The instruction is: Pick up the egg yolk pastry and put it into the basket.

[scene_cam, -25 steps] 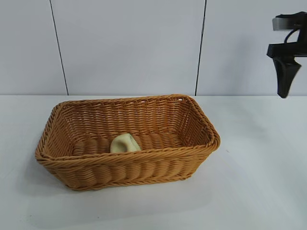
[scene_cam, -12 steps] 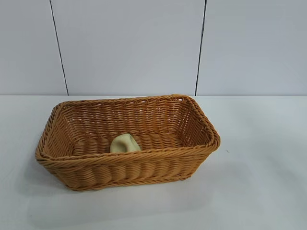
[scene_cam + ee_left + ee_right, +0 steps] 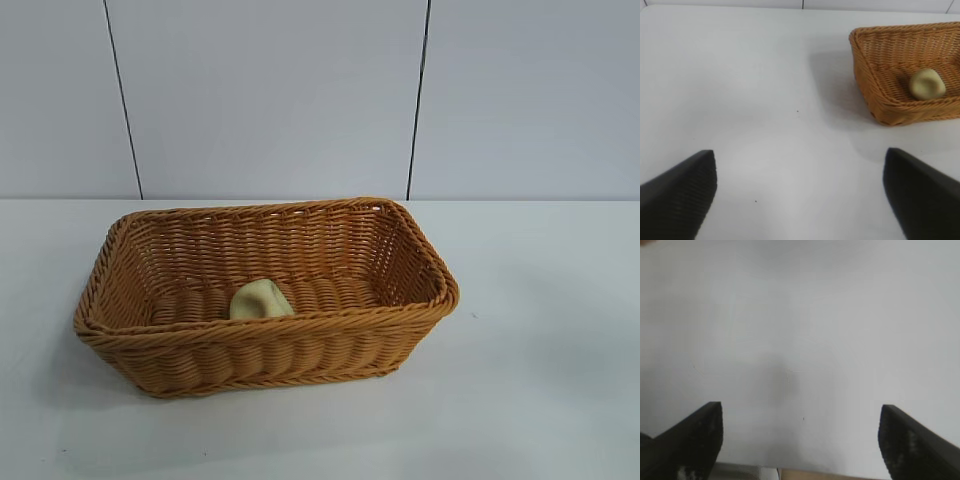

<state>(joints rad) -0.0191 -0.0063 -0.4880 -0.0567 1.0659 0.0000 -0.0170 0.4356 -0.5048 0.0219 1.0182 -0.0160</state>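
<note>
The egg yolk pastry (image 3: 261, 300), a small pale cream-yellow bun, lies inside the orange-brown wicker basket (image 3: 420, 262) near its front wall. In the left wrist view the pastry (image 3: 927, 83) sits in the basket (image 3: 871, 75), far from my left gripper (image 3: 801, 192), which is open and empty over bare table. My right gripper (image 3: 801, 437) is open and empty over bare table near the table's edge. Neither gripper shows in the exterior view.
The white table (image 3: 540, 380) lies all round the basket. A white panelled wall (image 3: 270, 90) stands behind it. The table's edge (image 3: 790, 471) shows in the right wrist view.
The right gripper, seen at the upper right of the exterior view one second ago, has left that view. The basket and pastry have not moved.
</note>
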